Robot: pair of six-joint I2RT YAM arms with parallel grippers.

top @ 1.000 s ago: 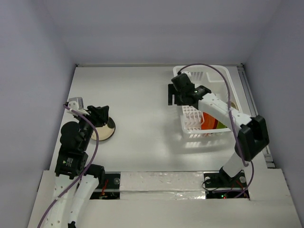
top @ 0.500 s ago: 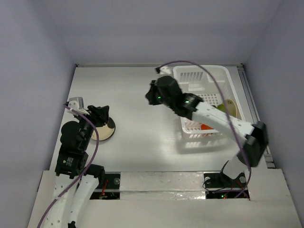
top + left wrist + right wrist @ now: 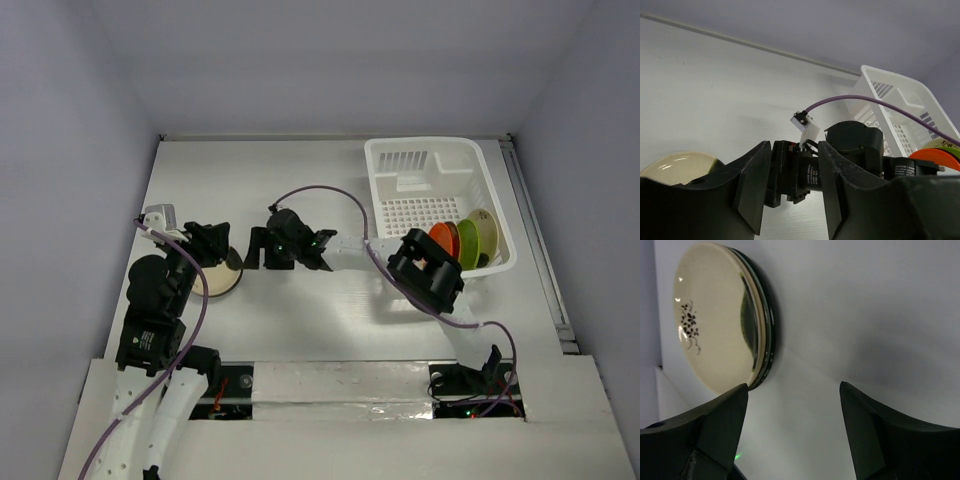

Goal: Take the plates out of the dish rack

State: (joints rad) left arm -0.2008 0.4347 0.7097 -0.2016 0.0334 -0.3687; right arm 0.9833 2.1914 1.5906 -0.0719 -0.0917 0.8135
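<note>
From where I stand, the white dish rack (image 3: 432, 172) sits on the bench (image 3: 270, 180) toward 2 o'clock. Four plates stand on edge in its 4 o'clock corner: an orange-red plate (image 3: 445, 240), then a dark brown-red plate, then a yellow-green plate (image 3: 467, 244), then a tan plate (image 3: 486, 231) farthest toward 3 o'clock. Over at about 8 o'clock on the bench, well apart from the rack, lies a small stack. A cream plate (image 3: 715, 320) with a little dark flower sprig is on top, and under it is a dark-rimmed plate (image 3: 771, 342), of which only the edge shows. The right arm is stretched low across the middle of the bench. The right gripper (image 3: 256, 248) is just to the 3 o'clock side of that stack and faces it. Its wrist view shows the fingers spread wide with only bare bench between them, so it has hold of nothing and is not touching the plates. The left gripper (image 3: 210, 243) hangs over the stack's 12 o'clock edge. It is also parted and empty, and the black body of the right arm's wrist shows through the gap between its fingers. A purple cable (image 3: 318, 192) arcs from the right arm's wrist back along the arm toward the rack.
</note>
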